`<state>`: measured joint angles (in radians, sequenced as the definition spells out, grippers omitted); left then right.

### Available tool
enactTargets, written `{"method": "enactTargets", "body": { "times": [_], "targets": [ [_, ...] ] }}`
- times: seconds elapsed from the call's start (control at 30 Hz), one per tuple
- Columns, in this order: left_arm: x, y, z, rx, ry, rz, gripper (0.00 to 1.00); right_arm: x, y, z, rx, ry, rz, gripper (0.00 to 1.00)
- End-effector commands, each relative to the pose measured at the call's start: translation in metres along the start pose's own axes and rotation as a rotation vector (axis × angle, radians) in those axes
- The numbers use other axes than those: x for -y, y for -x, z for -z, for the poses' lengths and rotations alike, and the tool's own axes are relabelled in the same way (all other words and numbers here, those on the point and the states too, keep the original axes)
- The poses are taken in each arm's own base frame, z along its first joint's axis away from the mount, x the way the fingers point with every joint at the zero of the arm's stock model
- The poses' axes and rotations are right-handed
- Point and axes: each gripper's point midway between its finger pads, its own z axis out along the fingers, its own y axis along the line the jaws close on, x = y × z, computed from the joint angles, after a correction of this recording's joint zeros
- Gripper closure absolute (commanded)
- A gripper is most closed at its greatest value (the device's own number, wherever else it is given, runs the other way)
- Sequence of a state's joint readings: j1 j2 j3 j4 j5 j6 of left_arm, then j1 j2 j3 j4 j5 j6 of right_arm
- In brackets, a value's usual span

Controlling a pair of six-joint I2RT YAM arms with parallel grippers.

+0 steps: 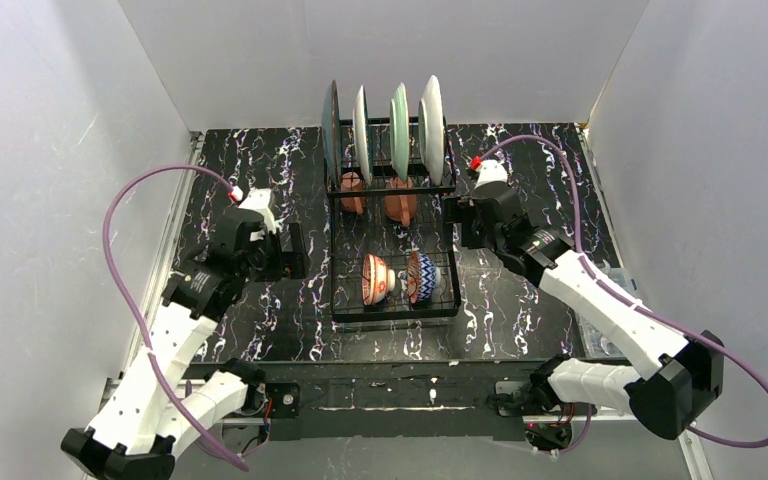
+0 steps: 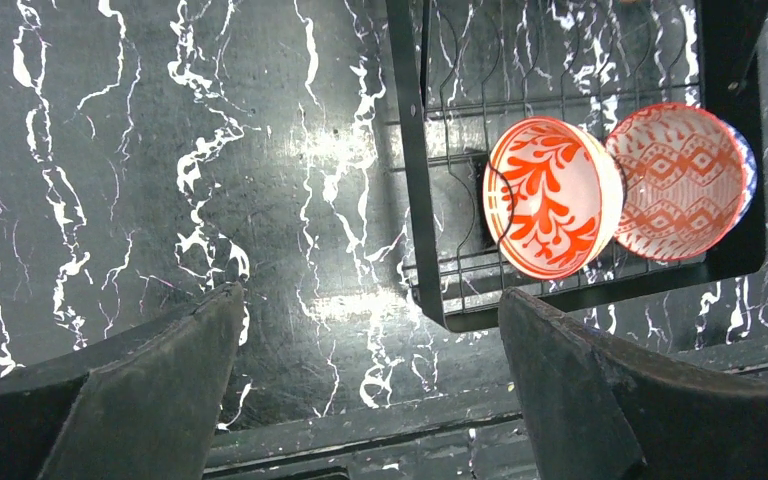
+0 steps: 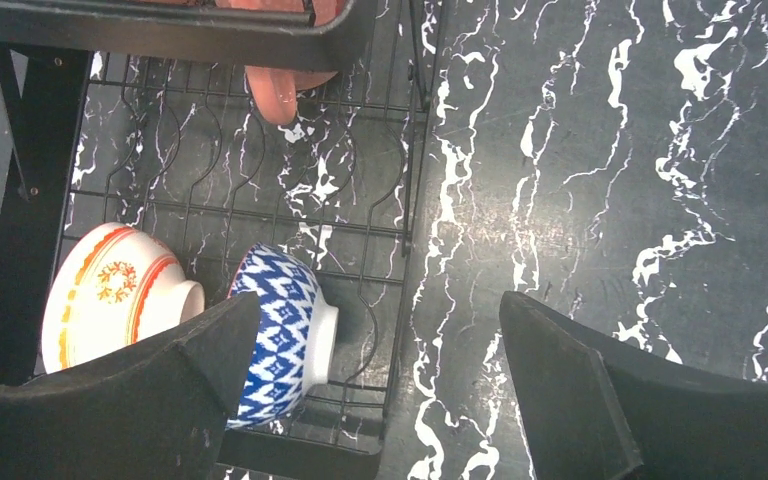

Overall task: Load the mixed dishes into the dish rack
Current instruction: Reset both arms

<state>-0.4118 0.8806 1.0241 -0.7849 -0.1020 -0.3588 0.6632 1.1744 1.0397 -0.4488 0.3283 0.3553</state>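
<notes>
- While both arms flank it, the dish rack sits midway between the left and right edges of the table; four plates stand upright, side by side, in the slots at its far end.
- Just below the plates you have two terracotta mugs on the lower tier.
- At the rack's near end two bowls lie tipped on their sides, just beside each other; the left bowl is white outside with orange bands, the right bowl blue-patterned outside; both are red-patterned inside.
- Your left gripper hovers by the rack's left side, jaws spread wide, nothing between them; the right gripper hangs by the right side, likewise released and empty.
- The rack's black side wires stand between each gripper and the bowls.
</notes>
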Motion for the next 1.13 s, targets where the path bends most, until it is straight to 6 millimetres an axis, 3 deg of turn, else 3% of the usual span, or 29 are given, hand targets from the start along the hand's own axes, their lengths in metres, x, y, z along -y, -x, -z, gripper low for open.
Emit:
{"method": "enactTargets", "body": {
  "times": [0.0, 0.27, 0.73, 0.9, 1.0, 1.1],
  "targets": [
    [-0.007, 0.007, 0.012, 0.096, 0.018, 0.033, 0.02, 0.005, 0.023, 0.022, 0.067, -0.008, 0.02, 0.02],
    [-0.009, 0.001, 0.03, 0.166, -0.033, -0.023, 0.02, 0.018, 0.018, 0.036, 0.101, -0.054, -0.058, 0.02],
    [-0.004, -0.001, 0.052, 0.235, -0.102, -0.024, 0.02, 0.026, 0.02, 0.078, 0.215, 0.024, -0.004, 0.02],
    [-0.006, -0.004, 0.055, 0.239, -0.104, -0.024, 0.02, 0.028, 0.014, 0.08, 0.215, 0.028, -0.006, 0.02],
    [-0.014, -0.01, 0.046, 0.192, -0.051, -0.029, 0.02, 0.027, 0.012, 0.077, 0.208, 0.03, -0.008, 0.02],
    [-0.008, -0.011, 0.045, 0.176, -0.078, -0.016, 0.02, 0.026, 0.011, 0.075, 0.199, 0.033, -0.005, 0.02]
  ]
}}
